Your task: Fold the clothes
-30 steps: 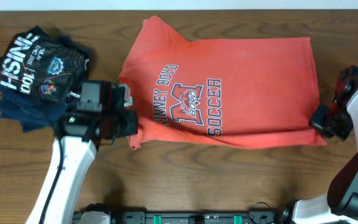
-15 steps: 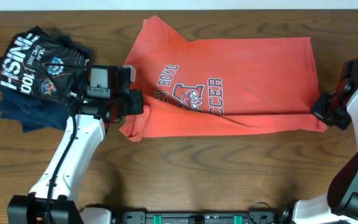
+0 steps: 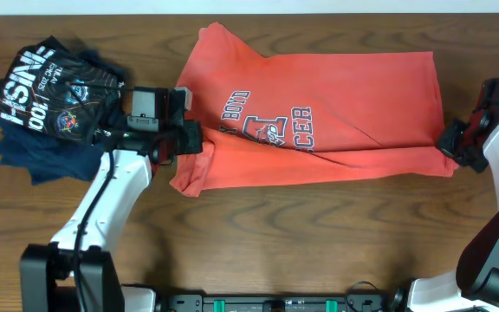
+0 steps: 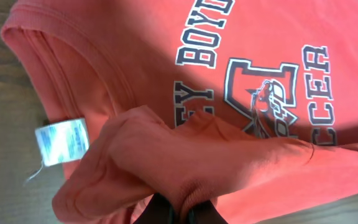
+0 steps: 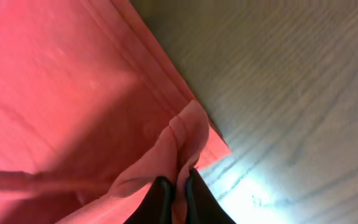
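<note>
**Near Edge of the T-shirt [image 3: 336,95] Raised at Both Ends for a Lengthwise Fold**

Spread sideways over the middle of the table [image 3: 319,251], collar end toward the left, with the dark shirts [image 3: 50,100] piled apart at the far left. Pinched at the left end by the left gripper [image 3: 194,146], closed fully on a bunched corner of cloth just beside the white tag [image 4: 61,142]. Pinched at the other end by the right gripper [image 3: 449,147], jaws nearly together with only a thin ridge of hem between them.

Held at two ends probably so that the near edge rises as one straight line and does not sag in the middle. Covers the lower part of the print [image 3: 267,130], so seems to be midway through the first fold, near half over far half.

Needs next, by my judgement, an even travel of both arms toward the far edge, then a release together. Risks a crooked crease if one side goes ahead of the other. Risks also a wrinkle near the right end, where a diagonal crease shows in the cloth.
</note>
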